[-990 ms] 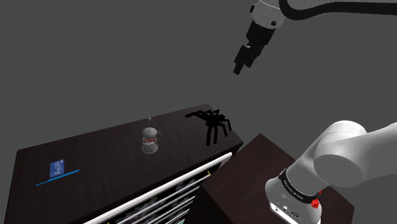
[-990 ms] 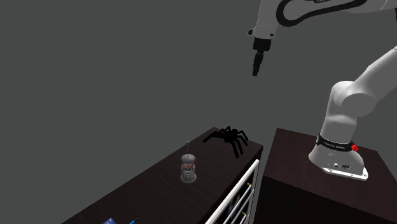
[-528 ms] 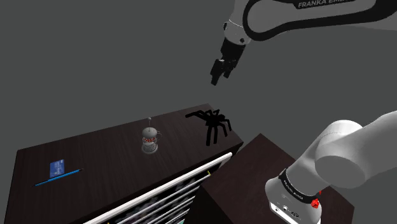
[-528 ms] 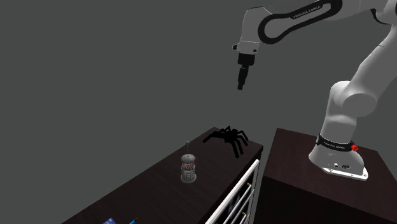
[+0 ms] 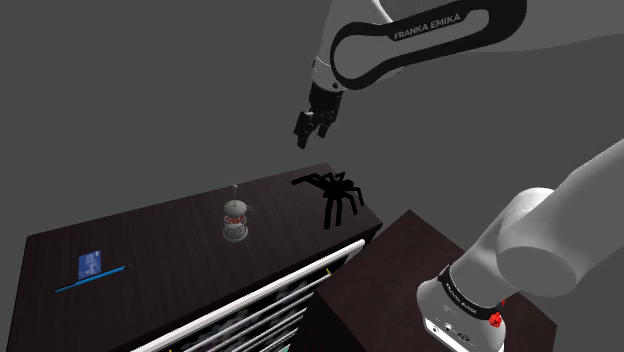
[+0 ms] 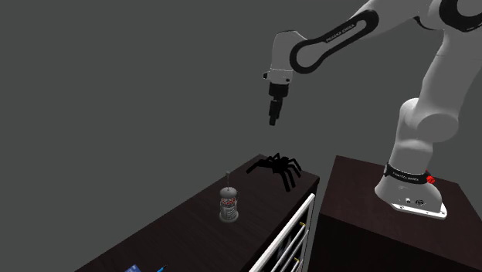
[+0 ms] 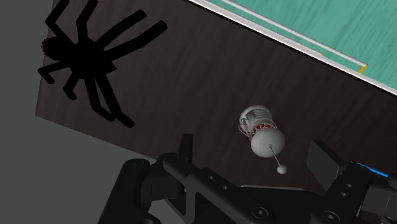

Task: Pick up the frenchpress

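The french press (image 5: 235,218) is a small silver pot with a red band and a thin plunger rod. It stands upright near the middle of a dark wooden cabinet top (image 5: 150,245). In the second exterior view the french press (image 6: 229,204) is left of and below the hand. My black gripper (image 5: 303,140) hangs in the air, well above the cabinet's far edge and over a black spider figure (image 5: 333,195). My gripper (image 6: 273,121) points downward. In the wrist view the gripper (image 7: 254,159) is open, its fingers (image 7: 186,149) apart, with the french press (image 7: 261,130) far below between them, untouched.
The black spider figure (image 6: 280,166) sits on the cabinet corner nearest the stand (image 6: 386,232). A blue card (image 5: 90,263) and a blue pen (image 5: 92,280) lie at the cabinet's other end. White drawer rails (image 5: 250,300) front the cabinet. Its drawer front is teal.
The arm has swung the gripper down and toward the shoulder view's left, from high above the stand to a point over the spider. The french press has not moved.
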Available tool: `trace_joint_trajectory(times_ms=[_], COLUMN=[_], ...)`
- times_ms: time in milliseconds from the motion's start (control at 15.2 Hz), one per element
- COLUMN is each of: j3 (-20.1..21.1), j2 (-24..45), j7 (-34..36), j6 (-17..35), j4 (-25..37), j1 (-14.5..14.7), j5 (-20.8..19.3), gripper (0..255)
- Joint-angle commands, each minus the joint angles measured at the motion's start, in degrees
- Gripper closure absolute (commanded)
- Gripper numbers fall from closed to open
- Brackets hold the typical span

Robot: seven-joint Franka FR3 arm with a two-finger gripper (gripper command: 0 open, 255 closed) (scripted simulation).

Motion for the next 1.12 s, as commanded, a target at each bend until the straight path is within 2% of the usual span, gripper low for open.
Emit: trace_joint_trajectory(times_ms=[0, 528, 1056], j3=[0.2, 2.0, 3.2], j2=[4.3, 21.1, 38.2], j7=[-0.2, 0.9, 1.9], j6=[2.7, 8.7, 10.7], j4=[1.4, 11.4, 25.8], j1=[0.3, 2.2, 4.6], j5=[0.4, 1.3, 1.2], gripper=[0, 0, 0])
